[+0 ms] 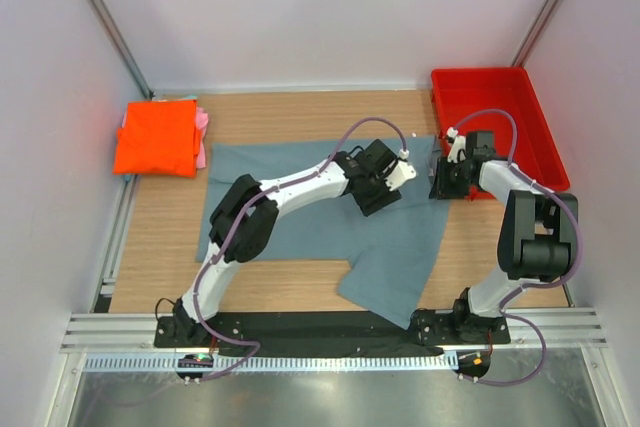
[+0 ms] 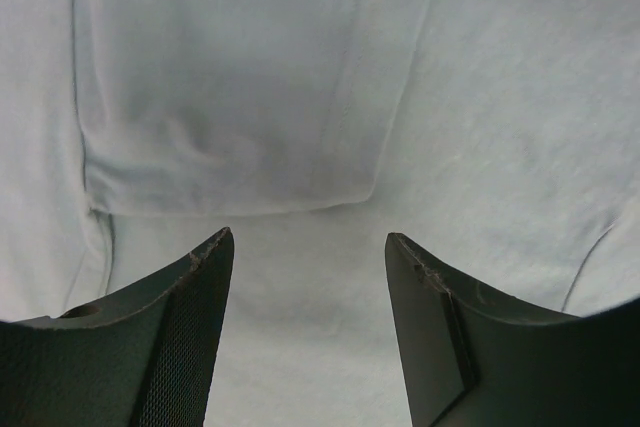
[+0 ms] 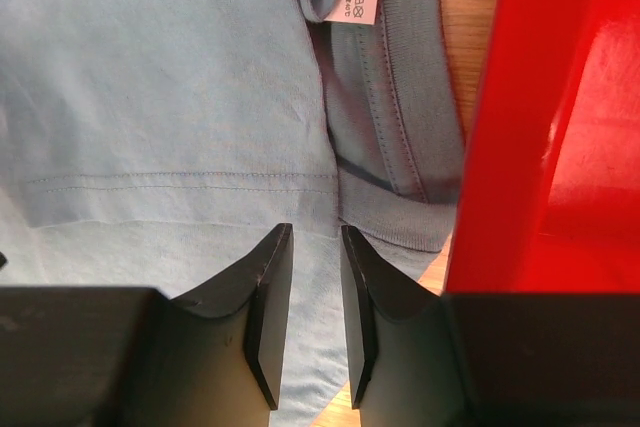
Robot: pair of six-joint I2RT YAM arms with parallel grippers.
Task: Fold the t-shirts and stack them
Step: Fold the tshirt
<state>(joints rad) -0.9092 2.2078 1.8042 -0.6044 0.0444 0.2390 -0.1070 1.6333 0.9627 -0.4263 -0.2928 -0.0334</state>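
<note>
Our right fingers [image 3: 268,307] sit closest, set at a narrow slit at the collar end of the grey-blue t-shirt [image 3: 150,77], just beside the red bin [image 3: 540,147], and we cannot tell whether cloth is caught between them; our left fingers [image 2: 180,337] stand wide and empty over the shirt's middle. That shirt lies spread across the middle of the worktop [image 1: 280,112], the orange t-shirt [image 1: 155,137] and pink t-shirt [image 1: 203,132] piled at the far left. We judge that a thin pinch could slip off mid-fold, or a lift here could snag the bin wall.

Matt cloth t-shirt [image 1: 400,257], glossy plastic bin [image 1: 490,94]
</note>
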